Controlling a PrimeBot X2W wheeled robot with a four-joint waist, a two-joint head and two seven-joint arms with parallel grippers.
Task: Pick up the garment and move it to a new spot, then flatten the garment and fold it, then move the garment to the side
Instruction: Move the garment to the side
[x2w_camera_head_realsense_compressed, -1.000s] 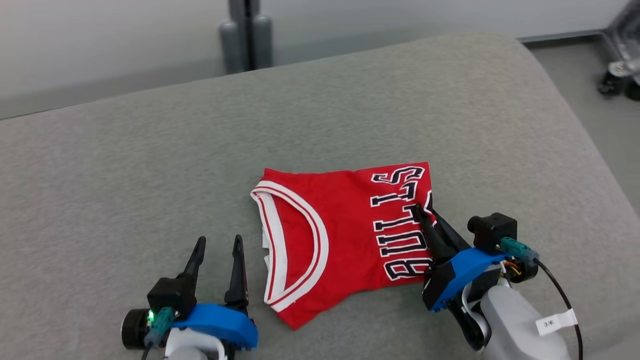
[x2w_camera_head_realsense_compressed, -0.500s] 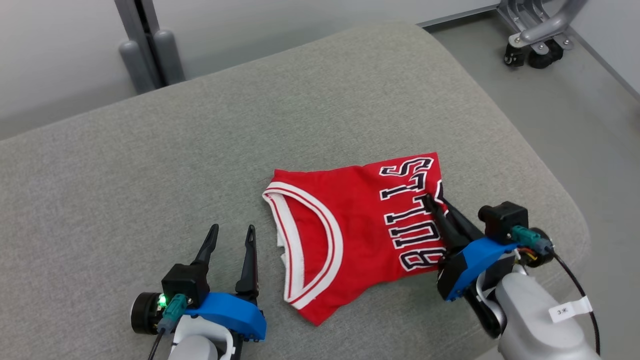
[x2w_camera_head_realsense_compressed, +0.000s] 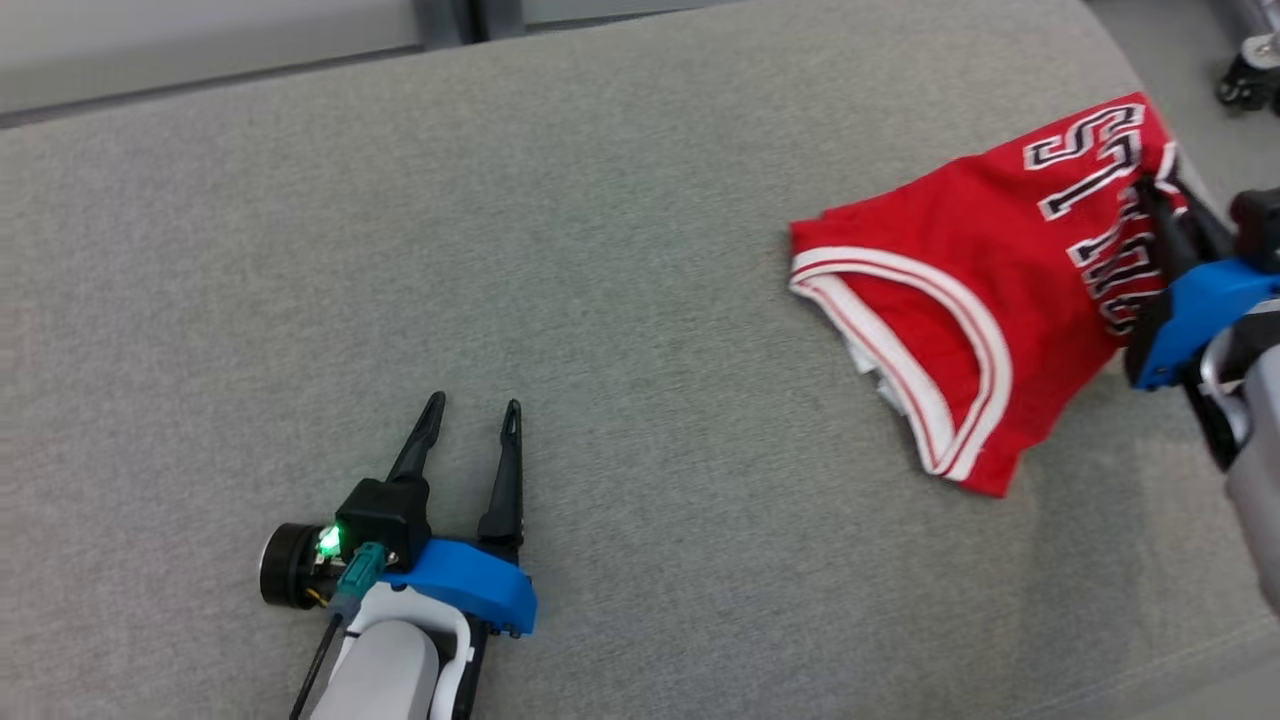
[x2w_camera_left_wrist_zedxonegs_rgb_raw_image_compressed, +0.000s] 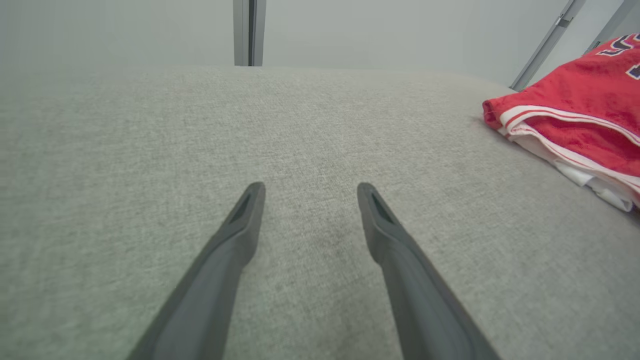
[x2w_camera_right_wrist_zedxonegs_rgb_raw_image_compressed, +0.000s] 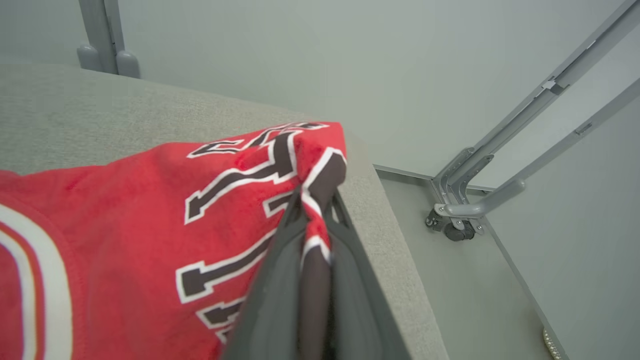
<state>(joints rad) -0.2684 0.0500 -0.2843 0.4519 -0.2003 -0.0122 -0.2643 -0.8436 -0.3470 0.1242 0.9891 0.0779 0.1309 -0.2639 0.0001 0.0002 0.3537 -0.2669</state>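
Observation:
The garment (x2w_camera_head_realsense_compressed: 985, 280) is a folded red jersey with white-trimmed neckline and black-and-white lettering, lying near the right end of the grey cushioned surface (x2w_camera_head_realsense_compressed: 550, 250). My right gripper (x2w_camera_head_realsense_compressed: 1160, 195) is shut on the jersey's right edge; in the right wrist view a fold of the garment (x2w_camera_right_wrist_zedxonegs_rgb_raw_image_compressed: 150, 215) is pinched between the two dark fingers (x2w_camera_right_wrist_zedxonegs_rgb_raw_image_compressed: 280, 260). My left gripper (x2w_camera_head_realsense_compressed: 472, 415) rests open on bare cushion at the lower left, far from the jersey. The left wrist view shows the left gripper (x2w_camera_left_wrist_zedxonegs_rgb_raw_image_compressed: 309, 190) with spread fingers and the garment (x2w_camera_left_wrist_zedxonegs_rgb_raw_image_compressed: 575, 115) at the far right.
The cushion's rounded right edge (x2w_camera_right_wrist_zedxonegs_rgb_raw_image_compressed: 395, 240) drops to the floor just beyond the right gripper. A grey metal frame with a caster (x2w_camera_right_wrist_zedxonegs_rgb_raw_image_compressed: 457, 227) stands on the floor there. A grey post (x2w_camera_left_wrist_zedxonegs_rgb_raw_image_compressed: 249, 30) rises behind the cushion against the pale wall.
The head camera has swung left, so the whole picture has shifted. The jersey, held by the right gripper, now lies nearer the cushion's right edge and farther from the open left gripper.

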